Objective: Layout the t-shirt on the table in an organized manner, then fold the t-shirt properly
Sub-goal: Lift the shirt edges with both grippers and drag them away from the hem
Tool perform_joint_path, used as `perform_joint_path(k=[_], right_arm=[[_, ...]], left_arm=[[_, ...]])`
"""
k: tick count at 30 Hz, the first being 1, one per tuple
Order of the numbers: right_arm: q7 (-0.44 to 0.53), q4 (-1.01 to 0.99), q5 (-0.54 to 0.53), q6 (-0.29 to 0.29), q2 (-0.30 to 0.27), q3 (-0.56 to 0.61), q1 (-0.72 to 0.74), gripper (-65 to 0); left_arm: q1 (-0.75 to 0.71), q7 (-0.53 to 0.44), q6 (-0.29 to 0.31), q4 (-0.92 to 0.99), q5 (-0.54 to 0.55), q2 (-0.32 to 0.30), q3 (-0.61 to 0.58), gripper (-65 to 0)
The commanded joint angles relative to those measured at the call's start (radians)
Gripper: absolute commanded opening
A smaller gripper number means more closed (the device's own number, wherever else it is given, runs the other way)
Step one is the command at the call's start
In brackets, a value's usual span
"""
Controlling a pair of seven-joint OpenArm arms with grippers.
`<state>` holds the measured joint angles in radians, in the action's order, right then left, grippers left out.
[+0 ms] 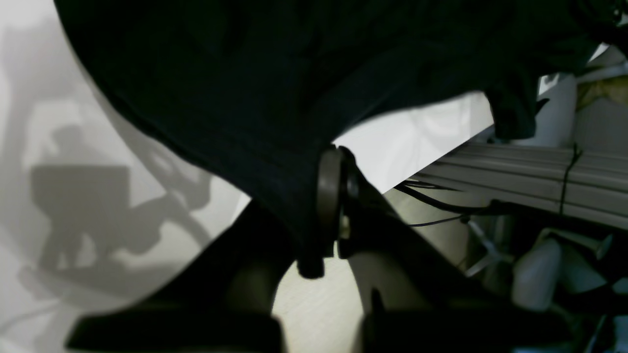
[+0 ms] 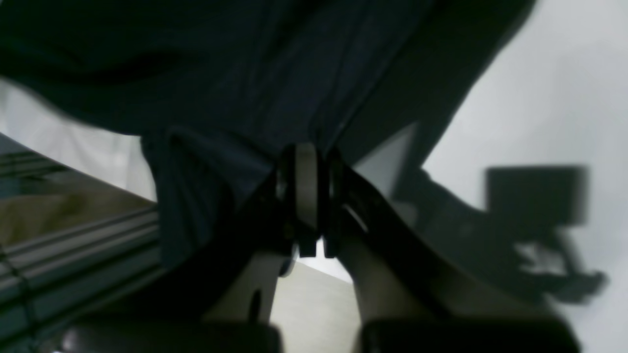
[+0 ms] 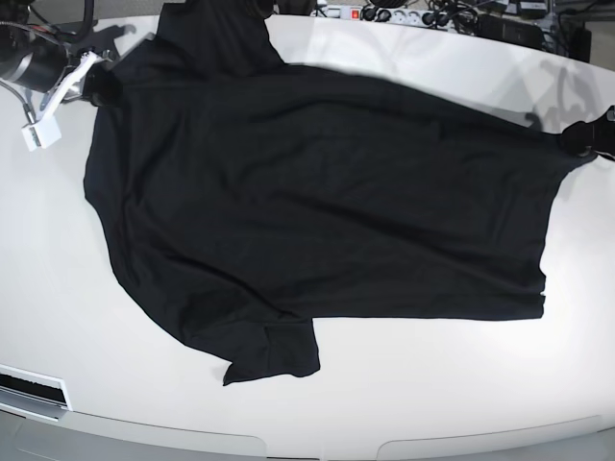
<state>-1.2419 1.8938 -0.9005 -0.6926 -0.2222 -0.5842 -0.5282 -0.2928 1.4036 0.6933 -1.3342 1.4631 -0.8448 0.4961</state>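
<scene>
The fingers of the left gripper are pressed together in the left wrist view, with a fold of the t-shirt pinched between them; the black cloth rises from the grip and spreads across the top of the picture, above the table, whose white edge shows just beyond the jaws, while arm shadows fall on the pale surface at the left. In the right wrist view the right gripper is likewise closed tight, its fingers clamped on a bunched edge of the t-shirt, which hangs in dark pleats over and around the jaws; the table shows pale at the right with a blocky shadow on it. In the base view the t-shirt lies spread wide over the table, one sleeve pointing toward the near edge and another toward the far edge. The right gripper meets the cloth at its far left corner, and the left gripper meets it at the far right corner, so the garment lies stretched between the two. No containers are in view.
</scene>
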Motion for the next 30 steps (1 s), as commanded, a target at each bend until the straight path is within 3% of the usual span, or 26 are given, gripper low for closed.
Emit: perform_joint_path(k=[1,10,14,30], right_arm=[[0.018,0.038,0.012,-0.006,-0.017,-0.006,-0.015,-65.0],[0.026,0.07,0.049,-0.006,-0.06,-0.006,-0.074,-65.0],[0.018,0.07,0.044,-0.006,-0.069,-0.006,-0.096,-65.0],[-0.089,0.07,-0.14,-0.006,-0.07,-0.006,-0.179,-65.0]], left_arm=[[-0.004,-0.007,0.005,-0.019,0.02,-0.039,0.011,-65.0],[-0.109,-0.007,0.005,-0.029,0.02,-0.139,0.011,-65.0],[-0.175,-0.007,0.005,-0.029,0.02,-0.135,0.011,-65.0],[-0.348,-0.007,0.005,-0.029,0.02,-0.125,0.011,-65.0]])
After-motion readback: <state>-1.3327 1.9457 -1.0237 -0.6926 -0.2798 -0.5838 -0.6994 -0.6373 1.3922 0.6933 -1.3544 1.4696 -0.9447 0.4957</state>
